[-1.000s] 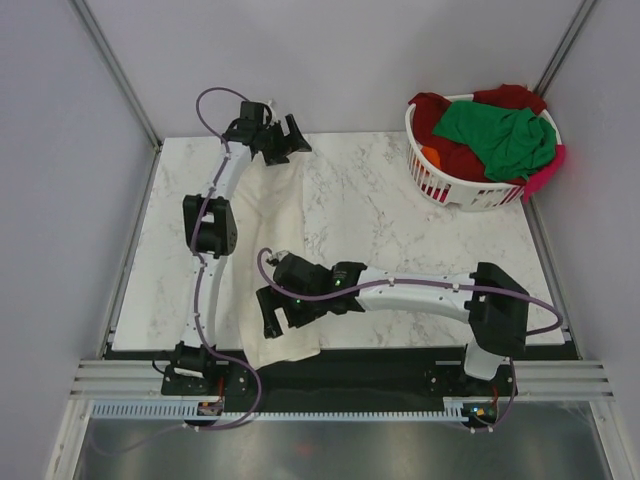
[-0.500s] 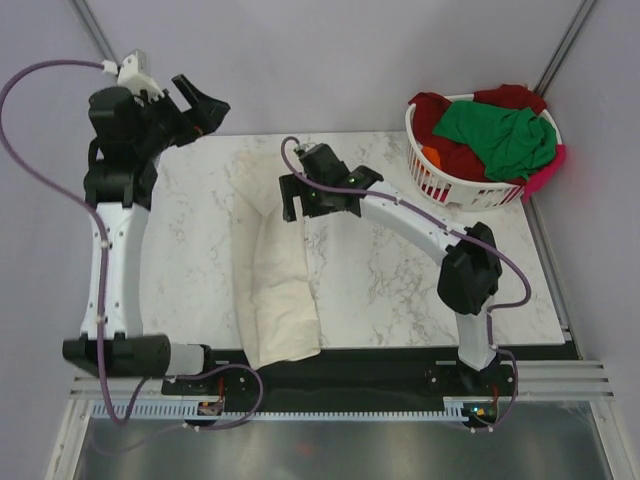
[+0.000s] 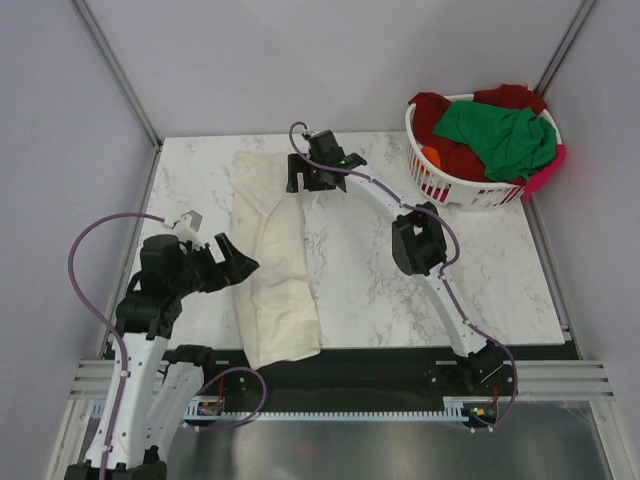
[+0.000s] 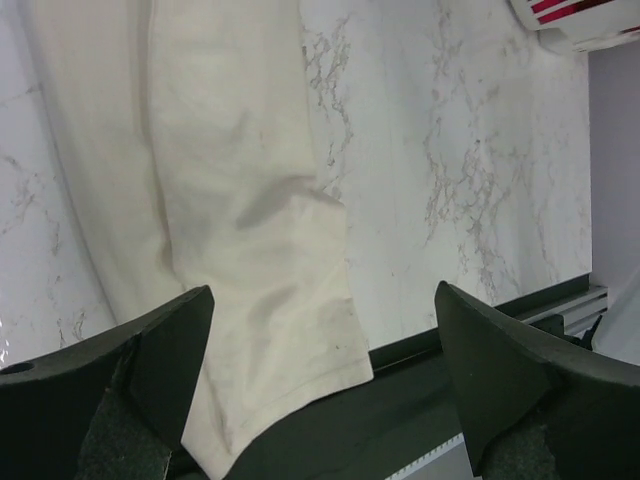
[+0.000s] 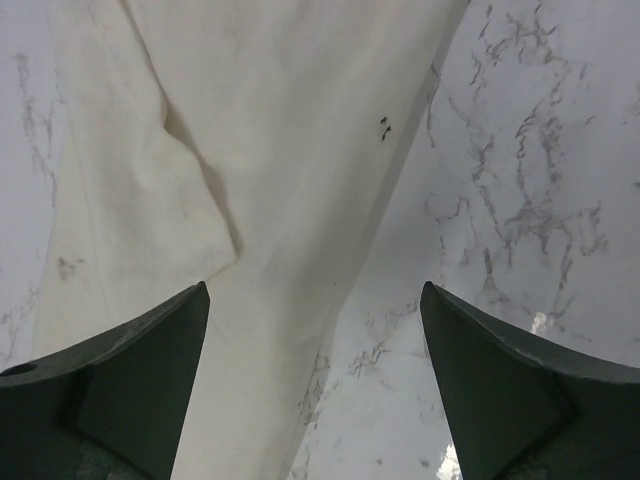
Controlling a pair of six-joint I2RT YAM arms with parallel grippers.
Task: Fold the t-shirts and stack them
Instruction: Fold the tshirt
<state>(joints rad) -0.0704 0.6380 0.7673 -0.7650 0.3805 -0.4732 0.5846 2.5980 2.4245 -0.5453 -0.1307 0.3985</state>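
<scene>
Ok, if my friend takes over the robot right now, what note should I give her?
Left gripper: fingers open, holding nothing, beside the near half of the cream t-shirt.
Right gripper: fingers open, holding nothing, over the shirt's far end.
The cream t-shirt lies on the table as a long narrow strip, near end hanging over the edge.
Green t-shirt, dark red t-shirt and others are in the basket.
Done: sides folded in, it seems.
Left: fold it shorter, then fold and stack the rest.

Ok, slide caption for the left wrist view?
Open left hand over the cream t-shirt, its near end overhanging the marble table.
</scene>
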